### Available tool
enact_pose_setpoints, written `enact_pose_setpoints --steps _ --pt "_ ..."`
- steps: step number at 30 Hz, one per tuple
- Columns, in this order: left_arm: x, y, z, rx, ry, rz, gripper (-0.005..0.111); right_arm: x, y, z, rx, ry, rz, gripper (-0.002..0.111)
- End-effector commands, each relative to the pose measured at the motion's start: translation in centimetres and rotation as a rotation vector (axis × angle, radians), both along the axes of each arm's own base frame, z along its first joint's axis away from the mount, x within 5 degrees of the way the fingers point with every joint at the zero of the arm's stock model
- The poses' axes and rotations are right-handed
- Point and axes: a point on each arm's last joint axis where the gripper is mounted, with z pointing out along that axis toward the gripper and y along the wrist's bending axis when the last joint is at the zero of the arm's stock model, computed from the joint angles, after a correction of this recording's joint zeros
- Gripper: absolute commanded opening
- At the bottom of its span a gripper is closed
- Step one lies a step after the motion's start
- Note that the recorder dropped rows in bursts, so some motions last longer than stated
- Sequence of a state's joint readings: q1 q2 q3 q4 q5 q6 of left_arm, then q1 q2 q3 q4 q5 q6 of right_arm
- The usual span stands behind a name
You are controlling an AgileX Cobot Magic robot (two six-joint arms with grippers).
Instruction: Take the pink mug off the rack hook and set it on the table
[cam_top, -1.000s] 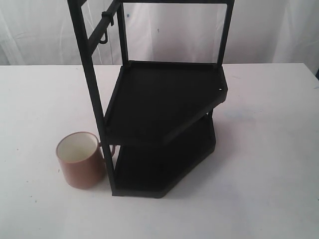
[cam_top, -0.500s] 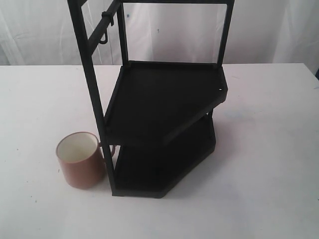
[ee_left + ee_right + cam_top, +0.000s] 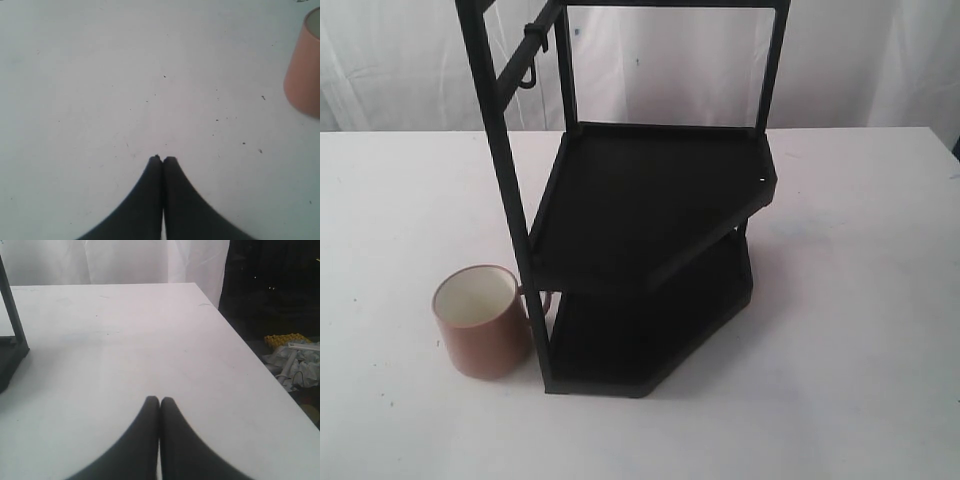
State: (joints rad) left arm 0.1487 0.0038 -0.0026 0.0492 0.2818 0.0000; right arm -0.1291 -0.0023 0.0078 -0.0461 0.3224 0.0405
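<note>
Exterior view: the pink mug stands upright on the table, mouth up, with its handle turned to the front post of the rack just beside it. The rack hook hangs bare.

Left wrist view: the left gripper is pressed together and empty, and the mug lies apart, off to one side.

Right wrist view: the right gripper is likewise closed, with no mug in sight. The left arm looks nearer.

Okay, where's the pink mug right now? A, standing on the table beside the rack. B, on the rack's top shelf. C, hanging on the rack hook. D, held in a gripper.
A: the pink mug stands upright on the table beside the rack, and the rack hook is bare.
</note>
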Motion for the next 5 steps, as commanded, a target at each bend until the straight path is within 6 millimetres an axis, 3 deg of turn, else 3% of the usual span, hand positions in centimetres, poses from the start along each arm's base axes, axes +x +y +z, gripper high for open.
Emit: enact_pose_setpoints --steps 1,5 --pt "-0.01 -0.02 -0.06 -0.003 -0.002 0.000 0.000 0.01 -0.04 0.32 -0.003 -0.013 -0.007 0.000" --pt "-0.01 -0.02 -0.06 -0.003 -0.002 0.000 0.000 0.01 -0.04 0.32 -0.003 -0.013 -0.007 0.000"
